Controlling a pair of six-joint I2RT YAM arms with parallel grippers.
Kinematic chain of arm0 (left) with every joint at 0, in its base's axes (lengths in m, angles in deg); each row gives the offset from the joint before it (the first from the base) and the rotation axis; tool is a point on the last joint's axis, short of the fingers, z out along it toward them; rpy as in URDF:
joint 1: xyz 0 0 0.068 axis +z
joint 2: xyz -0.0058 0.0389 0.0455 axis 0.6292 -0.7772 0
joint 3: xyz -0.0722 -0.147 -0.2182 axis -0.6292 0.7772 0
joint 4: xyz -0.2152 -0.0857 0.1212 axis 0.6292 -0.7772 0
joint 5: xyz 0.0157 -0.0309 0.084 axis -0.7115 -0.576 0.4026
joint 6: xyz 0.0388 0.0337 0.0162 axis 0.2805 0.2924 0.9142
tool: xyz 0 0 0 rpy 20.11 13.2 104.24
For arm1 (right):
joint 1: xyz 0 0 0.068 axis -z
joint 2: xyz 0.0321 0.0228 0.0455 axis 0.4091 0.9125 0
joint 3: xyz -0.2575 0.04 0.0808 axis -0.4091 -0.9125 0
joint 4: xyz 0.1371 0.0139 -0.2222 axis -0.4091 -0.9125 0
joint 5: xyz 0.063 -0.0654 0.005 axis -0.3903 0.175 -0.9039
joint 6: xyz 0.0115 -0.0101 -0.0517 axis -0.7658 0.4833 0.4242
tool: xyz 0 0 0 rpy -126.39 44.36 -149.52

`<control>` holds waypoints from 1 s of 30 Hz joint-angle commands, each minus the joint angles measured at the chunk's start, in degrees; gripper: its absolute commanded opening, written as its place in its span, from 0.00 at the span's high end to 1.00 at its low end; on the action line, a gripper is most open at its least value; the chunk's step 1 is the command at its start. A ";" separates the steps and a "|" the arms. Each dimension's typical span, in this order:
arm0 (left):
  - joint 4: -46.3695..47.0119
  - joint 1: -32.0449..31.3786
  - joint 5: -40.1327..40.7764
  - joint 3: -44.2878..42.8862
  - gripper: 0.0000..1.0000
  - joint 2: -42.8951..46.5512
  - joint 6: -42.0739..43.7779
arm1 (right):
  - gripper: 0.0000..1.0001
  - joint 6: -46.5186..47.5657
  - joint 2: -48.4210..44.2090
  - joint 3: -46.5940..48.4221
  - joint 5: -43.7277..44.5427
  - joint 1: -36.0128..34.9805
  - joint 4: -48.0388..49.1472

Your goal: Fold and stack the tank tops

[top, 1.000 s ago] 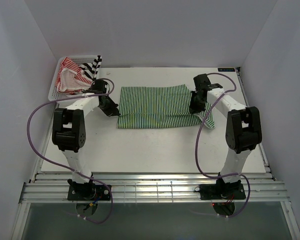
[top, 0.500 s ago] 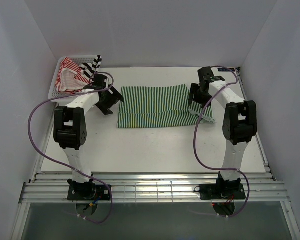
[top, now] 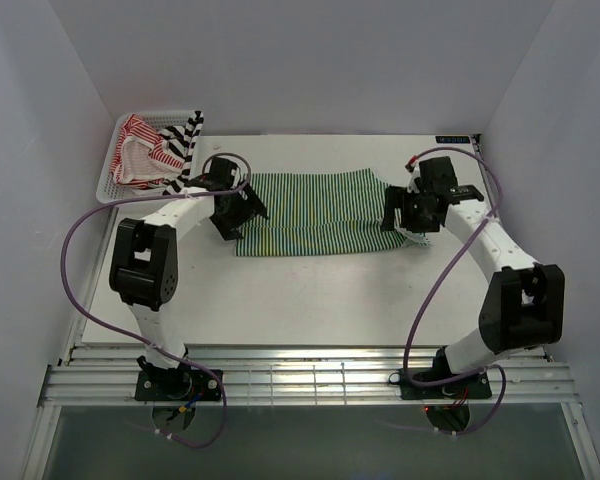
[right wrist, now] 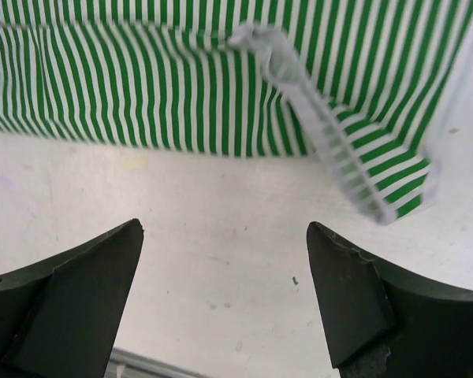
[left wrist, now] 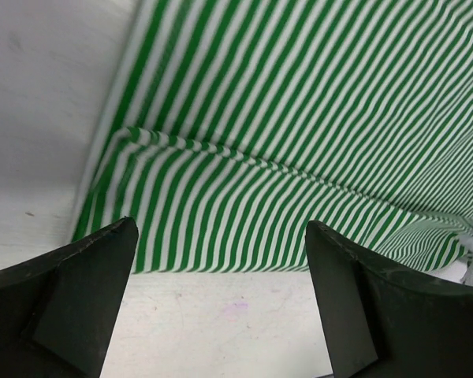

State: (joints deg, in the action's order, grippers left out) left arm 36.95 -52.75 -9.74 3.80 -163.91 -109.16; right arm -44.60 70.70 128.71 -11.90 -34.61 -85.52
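Two arms, nothing gripped: left end effector (left wrist: pixel 219 228) and right end effector (right wrist: pixel 221 228) both gape wide at either end of the green top (top: pixel 310 212), lying folded on the desk (top: pixel 310 300). Risk: that loose strap (right wrist: pixel 322 138) by the right corner could snag a finger, dragging the fold undone.

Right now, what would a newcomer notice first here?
The green-and-white tank top lies flat in the middle of the table, with the left end effector open at its left edge and the right end effector open at its right edge, neither holding cloth. In the far left corner a white mesh basket holds the red-and-white top and the black-and-white top, bunched up.
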 commanded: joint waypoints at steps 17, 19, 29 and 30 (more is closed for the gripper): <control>1.28 -2.50 1.29 2.04 0.02 1.55 0.55 | 0.10 -0.72 17.11 5.34 0.24 2.10 6.09; 1.10 -2.59 1.64 1.77 0.02 1.29 0.73 | 0.10 -0.89 20.10 9.02 2.70 3.51 5.74; 0.49 -2.50 2.17 0.02 0.02 0.32 1.43 | 0.10 4.03 24.09 16.95 5.86 6.33 5.21; 0.58 -2.50 1.82 -0.16 0.02 0.23 1.43 | 0.10 4.12 23.30 16.87 5.44 6.33 5.03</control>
State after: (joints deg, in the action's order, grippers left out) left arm 37.23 -55.29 -8.25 5.64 -164.09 -108.55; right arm -42.57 95.92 142.63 -7.83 -28.00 -80.26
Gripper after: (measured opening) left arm 0.978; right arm 0.900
